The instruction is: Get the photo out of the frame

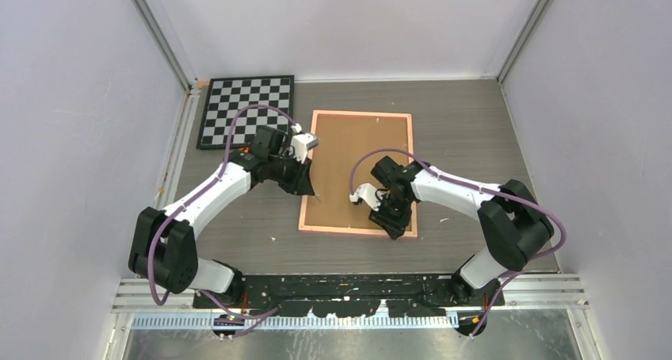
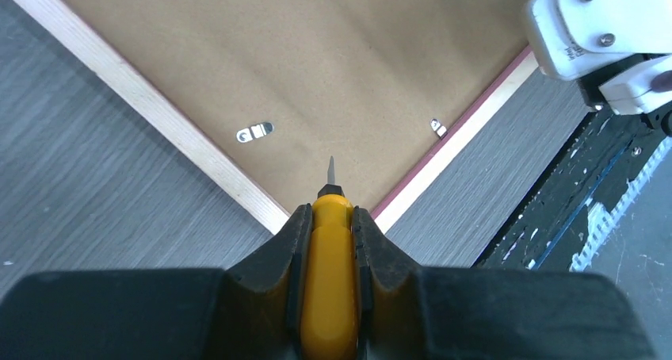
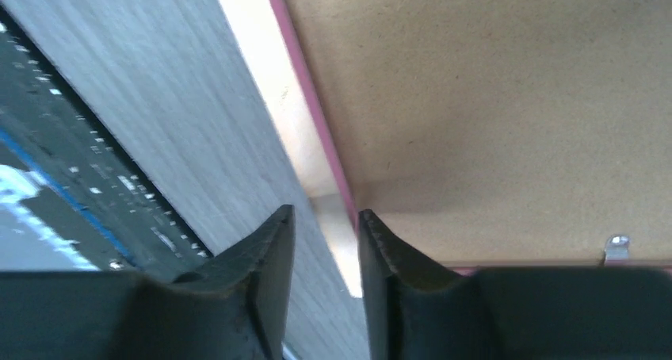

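The frame (image 1: 349,142) lies back-up so the left gripper (image 2: 331,217), clamped on a screwdriver (image 2: 331,285), reaches its clips (image 2: 255,132); the right gripper (image 3: 325,221), slightly parted and empty, hovers at its near right corner.

The left hand (image 2: 330,215) grips a yellow screwdriver (image 2: 330,285) pointing over the brown back of the frame (image 2: 317,74).

frame (image 1: 349,158): matt brown fibreboard back, slightly grainy; pale smooth wood border
clips (image 2: 255,132): shiny bare metal
screwdriver (image 2: 331,273): glossy yellow plastic handle, metal tip
table (image 1: 467,122): matt grey wood-grain surface
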{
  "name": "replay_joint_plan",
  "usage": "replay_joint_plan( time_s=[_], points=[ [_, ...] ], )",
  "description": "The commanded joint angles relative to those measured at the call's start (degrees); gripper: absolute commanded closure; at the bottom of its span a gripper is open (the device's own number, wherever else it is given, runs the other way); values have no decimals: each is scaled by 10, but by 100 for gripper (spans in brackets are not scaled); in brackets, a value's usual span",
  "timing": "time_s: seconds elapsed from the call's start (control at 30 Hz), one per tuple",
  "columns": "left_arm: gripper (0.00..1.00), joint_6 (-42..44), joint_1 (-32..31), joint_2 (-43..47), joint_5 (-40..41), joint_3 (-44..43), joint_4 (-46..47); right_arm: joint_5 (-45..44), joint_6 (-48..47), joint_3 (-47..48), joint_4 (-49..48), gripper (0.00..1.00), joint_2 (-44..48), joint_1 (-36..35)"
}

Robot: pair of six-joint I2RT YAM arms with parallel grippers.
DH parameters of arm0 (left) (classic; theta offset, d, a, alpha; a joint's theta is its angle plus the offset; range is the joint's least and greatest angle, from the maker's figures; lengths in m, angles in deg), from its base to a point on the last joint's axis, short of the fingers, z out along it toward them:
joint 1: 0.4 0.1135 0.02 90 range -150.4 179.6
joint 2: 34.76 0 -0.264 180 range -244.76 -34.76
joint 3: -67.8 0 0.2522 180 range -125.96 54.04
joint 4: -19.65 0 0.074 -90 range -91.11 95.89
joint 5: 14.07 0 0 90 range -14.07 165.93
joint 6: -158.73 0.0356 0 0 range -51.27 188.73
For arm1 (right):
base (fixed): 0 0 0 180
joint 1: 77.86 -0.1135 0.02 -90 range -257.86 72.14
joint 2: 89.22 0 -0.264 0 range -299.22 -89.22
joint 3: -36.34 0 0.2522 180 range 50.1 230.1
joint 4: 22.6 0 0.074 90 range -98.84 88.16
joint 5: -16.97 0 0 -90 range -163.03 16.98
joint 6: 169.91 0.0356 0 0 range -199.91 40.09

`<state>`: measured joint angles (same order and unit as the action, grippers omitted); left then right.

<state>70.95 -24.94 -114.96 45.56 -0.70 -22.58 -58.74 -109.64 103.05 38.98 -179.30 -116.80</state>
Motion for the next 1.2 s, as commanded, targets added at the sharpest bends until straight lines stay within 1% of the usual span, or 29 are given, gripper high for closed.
replay_joint_plan(
  time_s=[0.0, 0.03, 0.07, 0.13, 0.2, 0.3, 0.4, 0.43, 0.47, 0.5, 0.63, 0.73, 0.9, 1.03, 1.17],
  points=[
    [100, 28, 15, 19, 13, -58, -53, 43, 29, 51, 19, 54, 63, -1],
    [100, 35, 18, 17, 15, -66, -60, 47, 37, 65, 20, 49, 68, -1],
    [100, 39, 22, 16, 18, -72, -64, 51, 45, 79, 20, 47, 71, 1],
    [100, 48, 27, 14, 24, -83, -72, 53, 63, 107, 14, 43, 72, 7],
    [100, 57, 30, 7, 37, -103, -83, 56, 89, 135, 3, 40, 65, 28],
    [100, 68, 36, -5, 47, -129, -100, 66, 143, 170, -20, 37, 41, 78],
    [100, 72, 40, -8, 52, -143, -104, 65, 205, 189, -52, 36, 24, 143],
    [100, 72, 41, -7, 54, -144, -102, 55, 223, 189, -67, 36, 19, 163],
    [100, 71, 40, -6, 55, -144, -100, 39, 236, 191, -79, 31, 12, 182],
    [100, 70, 41, -5, 58, -144, -97, 19, 245, 196, -85, 31, 3, 196],
    [100, 61, 41, -9, 72, -143, -91, -14, 292, 217, -97, 31, -48, 262],
    [100, 56, 41, -11, 74, -142, -89, -23, 323, 231, -97, 32, -84, 289],
    [100, 50, 41, -14, 92, -139, -82, -24, 350, 227, -111, 33, -124, 293],
    [100, 50, 41, -17, 89, -142, -85, -26, 364, 235, -114, 34, -154, 293],
    [100, 52, 41, -15, 91, -140, -87, -25, 367, 234, -118, 39, -177, 292]
  ],
)
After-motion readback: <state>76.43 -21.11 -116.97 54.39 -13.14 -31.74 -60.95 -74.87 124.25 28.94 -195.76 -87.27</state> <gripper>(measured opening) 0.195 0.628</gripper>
